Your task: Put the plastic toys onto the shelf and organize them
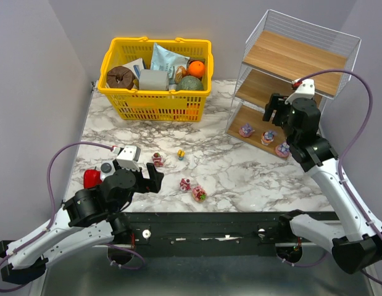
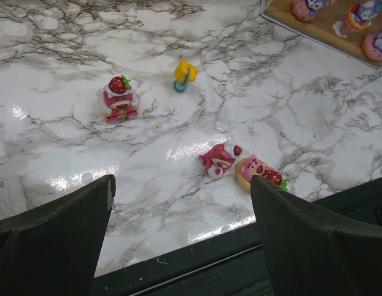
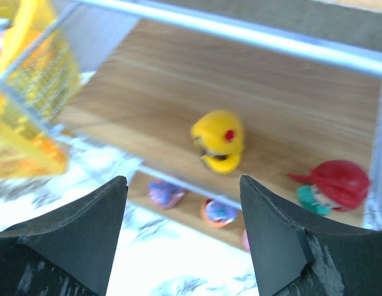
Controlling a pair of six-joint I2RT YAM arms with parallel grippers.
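The right fingers [image 3: 283, 240] hang spread and empty in front of the middle board of the three-tier white wire shelf with light wooden boards [image 1: 289, 58]. On that board a small yellow plastic figurine [image 3: 218, 140] and a red-topped plastic figurine [image 3: 334, 184] sit apart, and neither is touched. The wide spread reads as a release stance: there is nothing to pinch, and there is room to back off without knocking either toy. On the lowest board, three pink-and-purple plastic figurines [image 1: 268, 137] stand in a row near the front edge, each in its own spot.

The left fingers [image 2: 55, 246] are also spread with nothing between them, high over the white marbled table [image 2: 67, 49]. They face the four toys not yet shelved:
- an upright pink bear figurine with a strawberry hat [image 2: 118, 98];
- a tiny yellow duck-like figurine [image 2: 184, 74];
- a tipped pink figurine [image 2: 218, 160], close to the table's near edge;
- a round pink bear-face figurine [image 2: 258, 172] just beside it, perhaps touching it.

That close pair probably has to be picked one at a time. The task looks a little over half done.
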